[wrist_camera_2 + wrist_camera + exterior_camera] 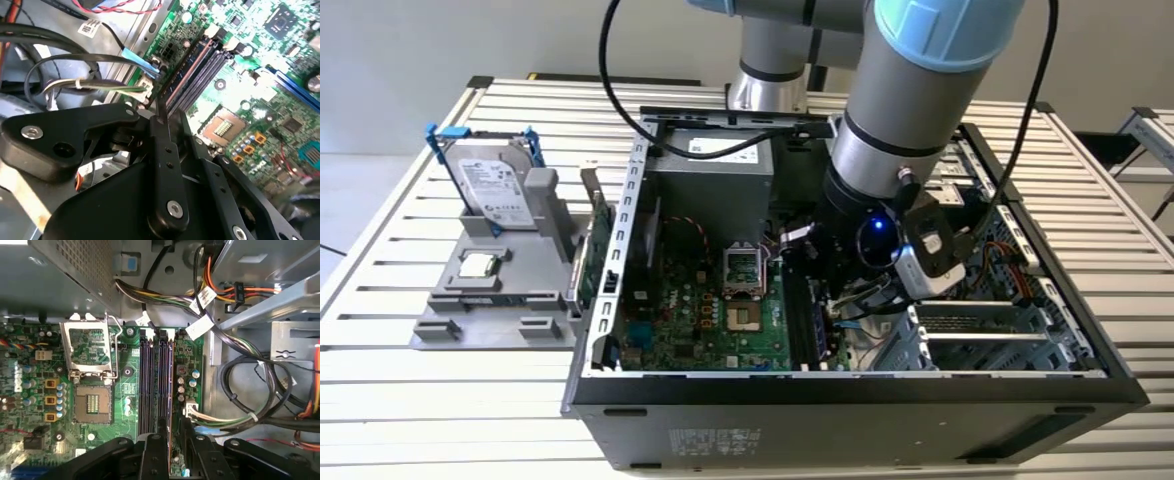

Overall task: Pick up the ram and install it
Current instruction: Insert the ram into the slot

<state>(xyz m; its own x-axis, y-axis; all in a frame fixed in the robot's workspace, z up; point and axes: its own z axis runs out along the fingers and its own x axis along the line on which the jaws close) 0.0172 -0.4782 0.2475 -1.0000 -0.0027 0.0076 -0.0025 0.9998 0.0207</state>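
The ram [172, 390] is a thin stick seen edge-on, standing along the outermost memory slot of the green motherboard [127, 372], on the side nearest the cable bundle. In the second wrist view the ram [187, 70] shows a dark face with a reddish top edge. My gripper [173, 427] straddles the stick with one black finger on each side and is open around it. The second wrist view shows the gripper [170, 114] at the stick's near end. In the exterior view my gripper [834, 300] reaches down inside the open computer case [854, 385].
Empty memory slots [150, 385] lie beside the ram, and an open processor socket [92, 402] sits further along the board. Thick cable bundles [240, 390] crowd the other side. Outside the case, a grey fixture holds a hard drive [494, 180], a square chip [480, 265] and an upright green board [602, 250].
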